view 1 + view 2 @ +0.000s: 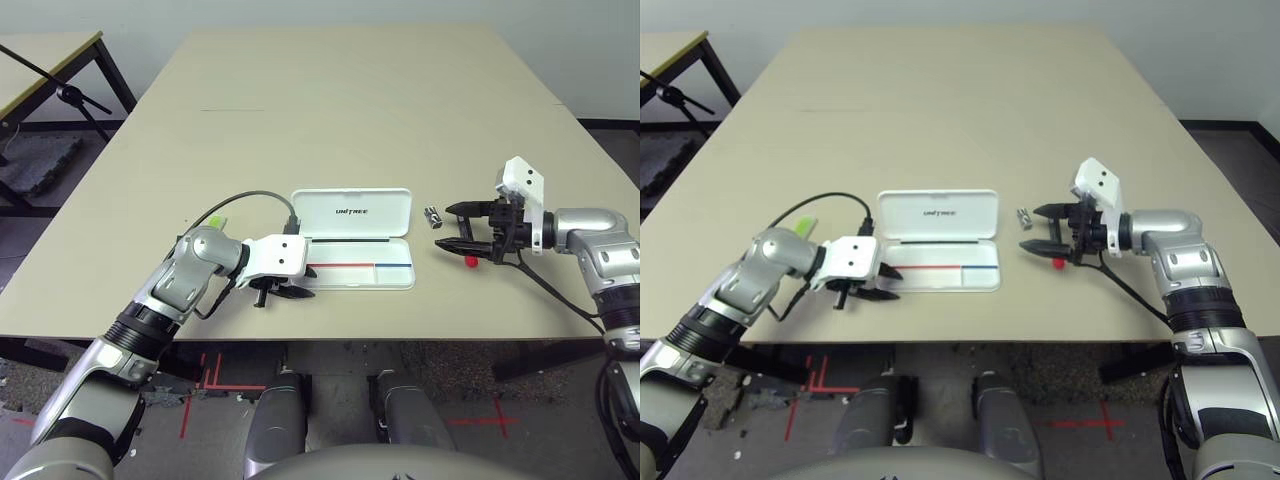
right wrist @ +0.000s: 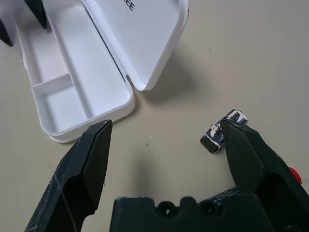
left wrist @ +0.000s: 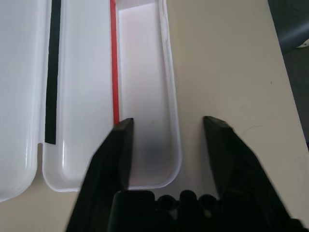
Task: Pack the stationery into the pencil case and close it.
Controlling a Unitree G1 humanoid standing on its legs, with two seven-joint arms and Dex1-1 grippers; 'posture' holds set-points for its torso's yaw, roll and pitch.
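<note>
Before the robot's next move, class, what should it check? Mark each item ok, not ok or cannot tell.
1. Case open, lid up: ok.
2. Pen and pencil inside the case: ok.
3. Left gripper open and empty, at the case's end: ok.
4. Right gripper open and empty, beside the metal piece: ok.
5. Metal piece, marker and highlighter packed: not ok, all on the table.
6. Marker free to grasp: cannot tell, mostly hidden by the right gripper.
</note>
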